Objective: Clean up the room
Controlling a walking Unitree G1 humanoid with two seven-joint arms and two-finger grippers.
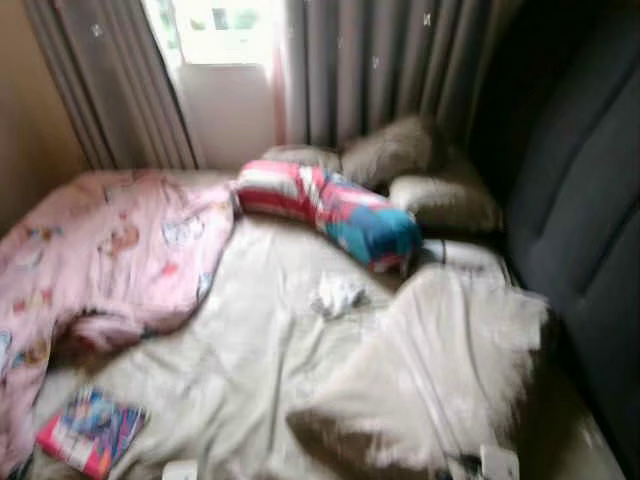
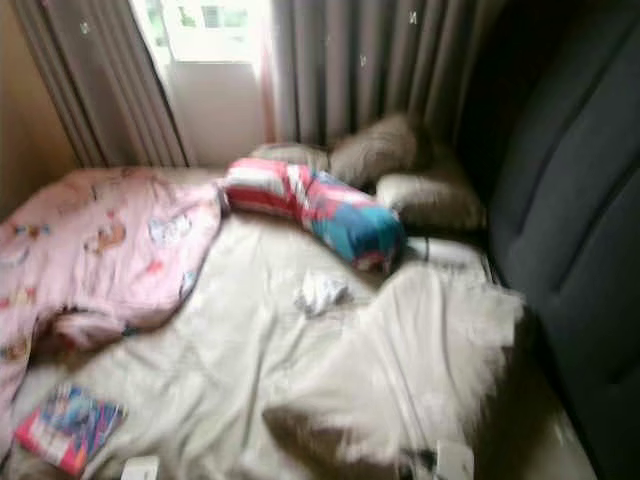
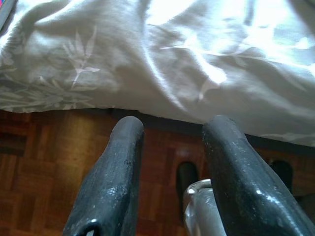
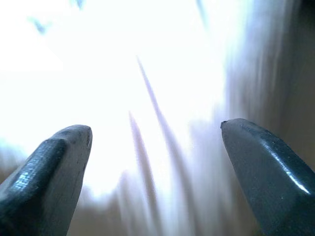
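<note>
Window (image 1: 215, 30) backlight, blurred, right wrist overexposed

On the bed (image 1: 250, 350), a blanket (image 1: 110, 250) lies left, a bolster (image 1: 330, 210) behind a crumpled tissue (image 1: 338, 295), pillows (image 1: 420, 180) rearmost.

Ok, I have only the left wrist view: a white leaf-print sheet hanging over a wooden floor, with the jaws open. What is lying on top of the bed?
Observer: A small crumpled white cloth lies by itself near the middle of the bed, on the white sheet.
Operator: Good. Is there anything near the front edge, on the robot's left side?
Observer: Yes, a flat colourful booklet lies there, next to the edge of a pink patterned blanket.
</note>
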